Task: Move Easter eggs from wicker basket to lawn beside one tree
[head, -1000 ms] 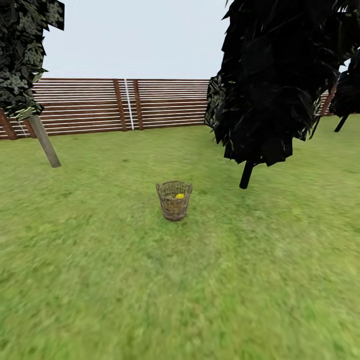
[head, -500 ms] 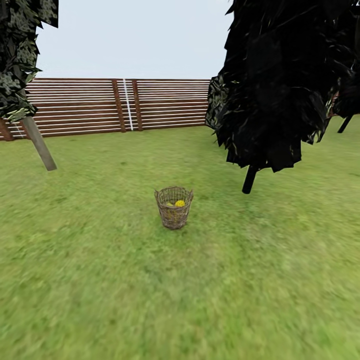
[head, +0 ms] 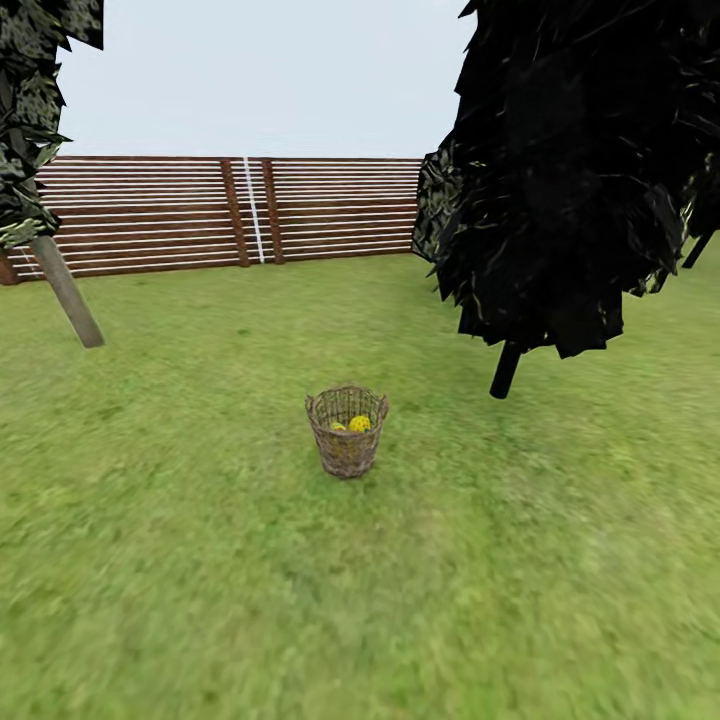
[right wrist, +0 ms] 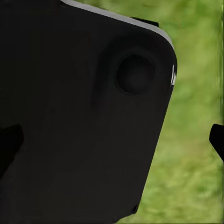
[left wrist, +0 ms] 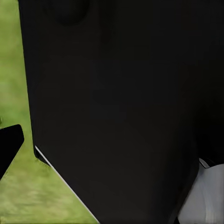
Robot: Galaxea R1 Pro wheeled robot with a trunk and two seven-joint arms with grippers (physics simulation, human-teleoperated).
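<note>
Easter eggs (head: 358, 424), yellow and only partly visible, lie inside the wicker basket (head: 346, 447), which stands upright on the lawn (head: 200, 560) in the middle of the head view. A pale-trunked tree (head: 66, 292) leans at far left before the brown slat fence (head: 200, 210), and a black cone-shaped tree (head: 570, 170) stands to the right, beyond the basket. Both wrist views are mostly blocked by dark robot body with grass beside it, so I cannot tell whether either hand is wide or narrow.
</note>
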